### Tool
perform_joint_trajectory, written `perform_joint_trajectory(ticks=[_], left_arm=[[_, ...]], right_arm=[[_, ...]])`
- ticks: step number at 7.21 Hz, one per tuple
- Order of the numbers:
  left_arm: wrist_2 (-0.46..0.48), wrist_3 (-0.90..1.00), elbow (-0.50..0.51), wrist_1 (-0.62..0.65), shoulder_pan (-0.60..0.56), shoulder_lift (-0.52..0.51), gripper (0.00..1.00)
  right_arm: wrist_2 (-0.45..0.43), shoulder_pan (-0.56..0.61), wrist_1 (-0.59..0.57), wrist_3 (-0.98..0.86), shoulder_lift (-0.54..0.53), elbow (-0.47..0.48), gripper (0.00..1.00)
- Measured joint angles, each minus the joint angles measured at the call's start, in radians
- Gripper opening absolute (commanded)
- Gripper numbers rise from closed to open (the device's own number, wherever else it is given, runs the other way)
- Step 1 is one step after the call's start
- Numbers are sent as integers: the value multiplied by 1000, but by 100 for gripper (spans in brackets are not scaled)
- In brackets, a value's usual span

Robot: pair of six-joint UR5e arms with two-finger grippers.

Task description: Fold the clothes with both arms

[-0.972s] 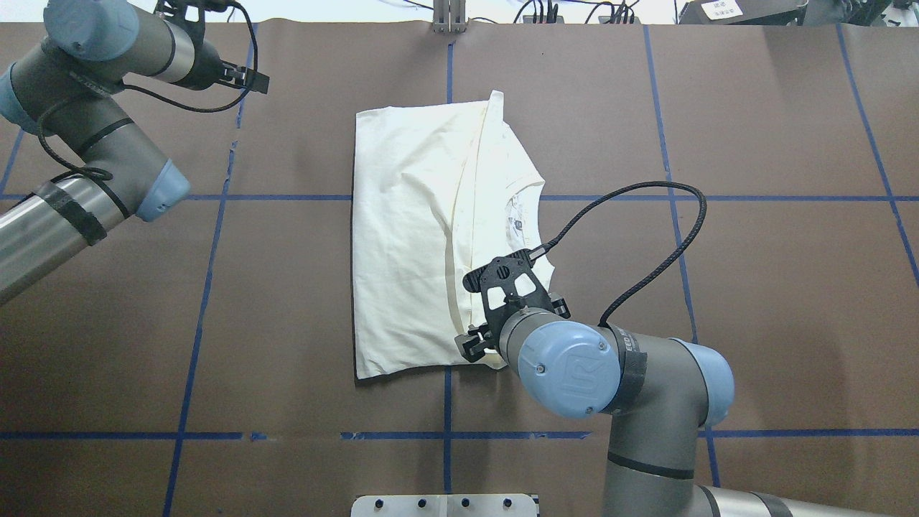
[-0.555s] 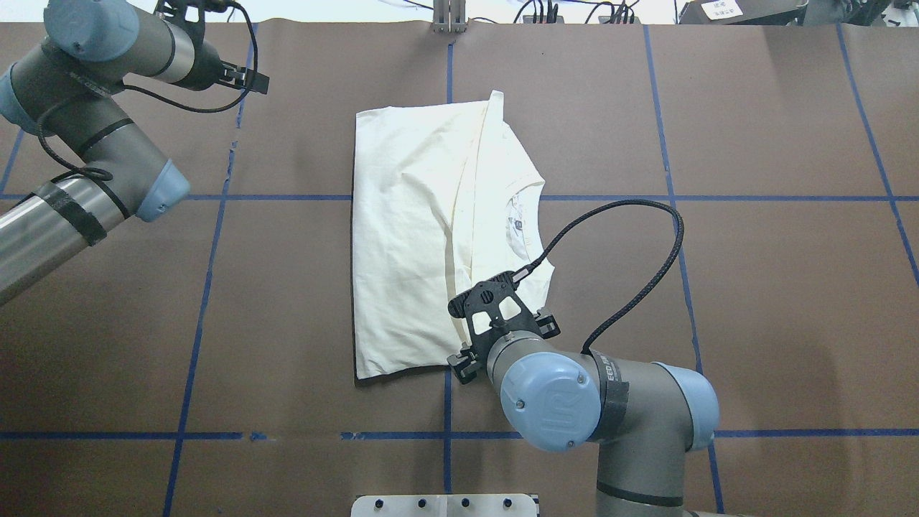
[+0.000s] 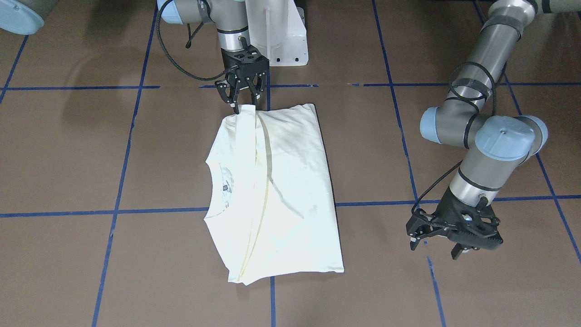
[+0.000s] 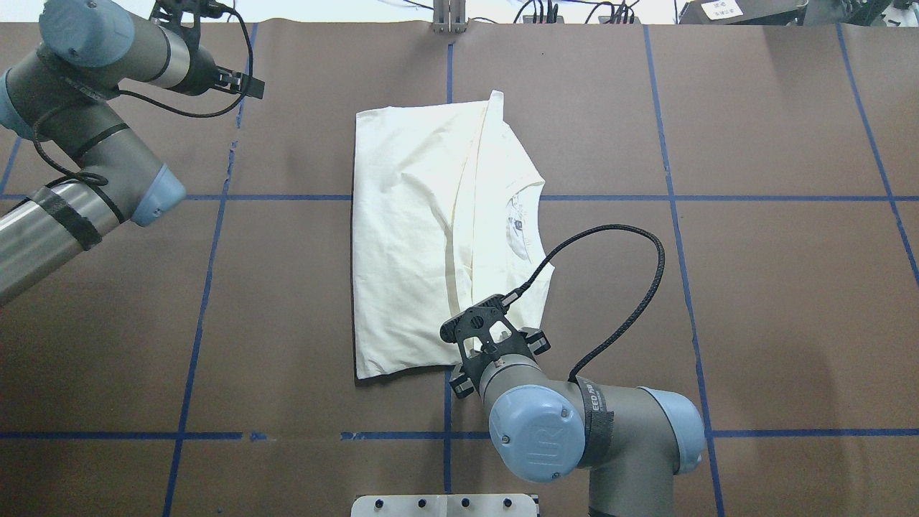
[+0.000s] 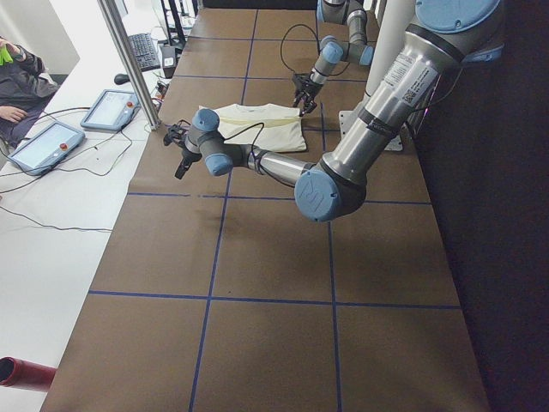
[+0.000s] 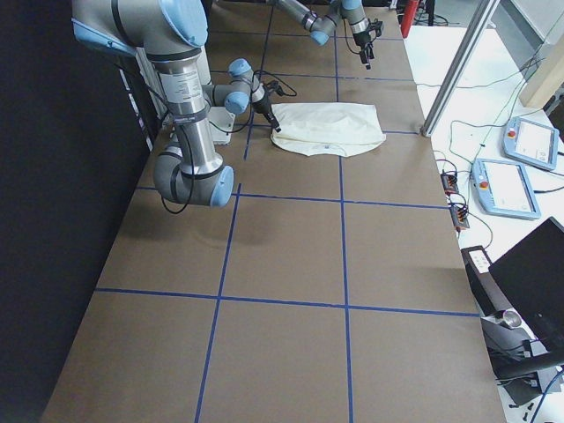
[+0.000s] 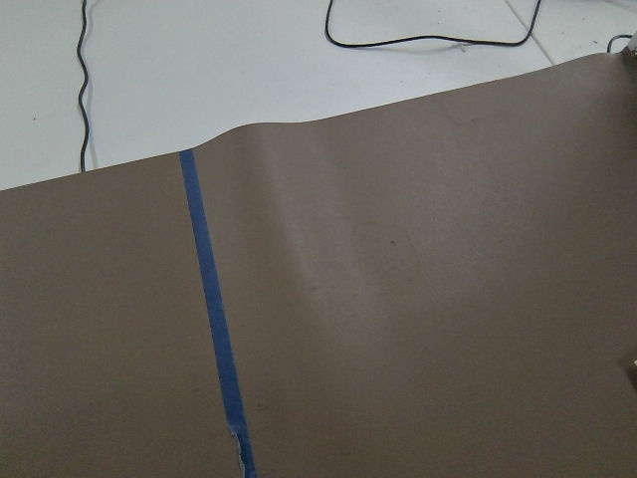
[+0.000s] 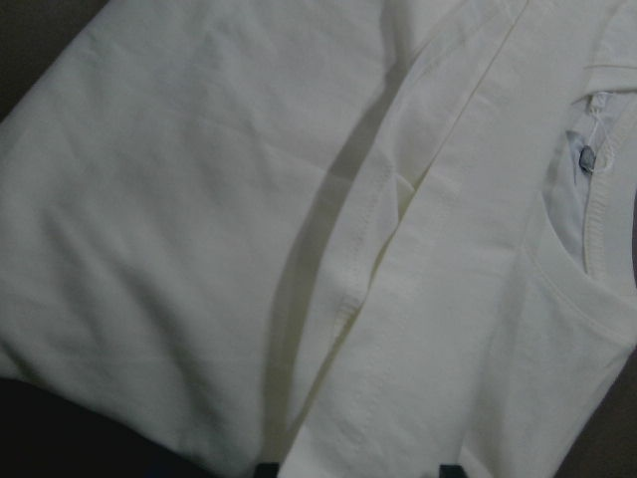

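1. Hovering at a tilt, my right gripper [image 3: 245, 108] points down with its jaws spread and empty. Its tips sit at the nearest edge of the cream T-shirt [image 3: 290, 181], at the shoulder end. I judge this is the spot to pinch for the next fold.
2. Just ahead of the tips, a folded-in seam line [image 8: 348, 299] runs away from me, with the collar [image 3: 217, 181] off to one side.
3. Beyond that, the shirt lies flat as a rectangle on the brown table [image 3: 91, 150], a small dark print visible at the collar.
4. Farthest off, past the hem end, my left gripper [image 3: 434, 250] hangs open over bare table with its elbow bent, likely parked clear.
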Motion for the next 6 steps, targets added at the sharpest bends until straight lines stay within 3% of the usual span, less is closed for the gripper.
perform_joint_trajectory(ticks=[2,3,4,6], left_arm=[[0,0,-2,0,0,3,100],[0,1,-3,0,0,3,100],[0,0,-3,0,0,4,100],[0,1,-3,0,0,8,100]], right_arm=[[-7,1,4,0,1,2,25],[-8,1,6,0,1,4,36],[-9,2,7,1,1,6,68],[-8,4,20,10,4,9,70]])
